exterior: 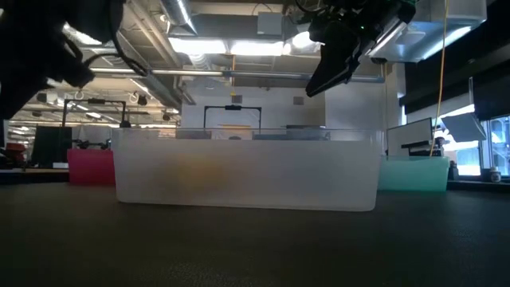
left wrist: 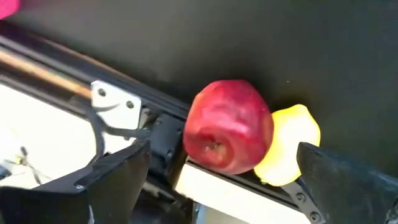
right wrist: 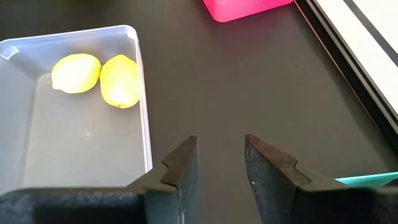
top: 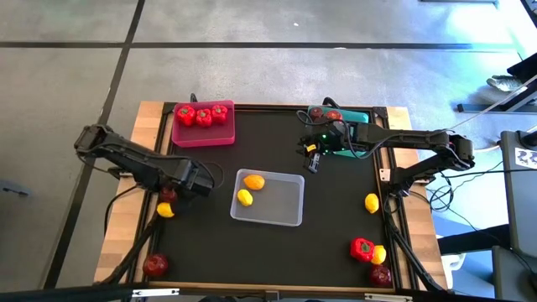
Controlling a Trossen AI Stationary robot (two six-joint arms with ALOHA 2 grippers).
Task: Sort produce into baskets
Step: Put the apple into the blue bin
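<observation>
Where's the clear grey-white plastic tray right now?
In the high view the translucent grey-white rectangular plastic tray sits mid-table, toward the front, holding two yellow lemons, between the pink tray and the teal tray.

Both arms reach inward, tools empty.
Left tool (left wrist: 217,180) spread wide, held low; right tool (right wrist: 221,162) raised, fingers slightly parted.

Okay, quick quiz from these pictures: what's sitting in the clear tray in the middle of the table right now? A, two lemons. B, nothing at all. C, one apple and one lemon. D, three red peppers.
A: the high view shows two yellow lemons inside the clear tray, and the right wrist view shows the same pair.
</observation>
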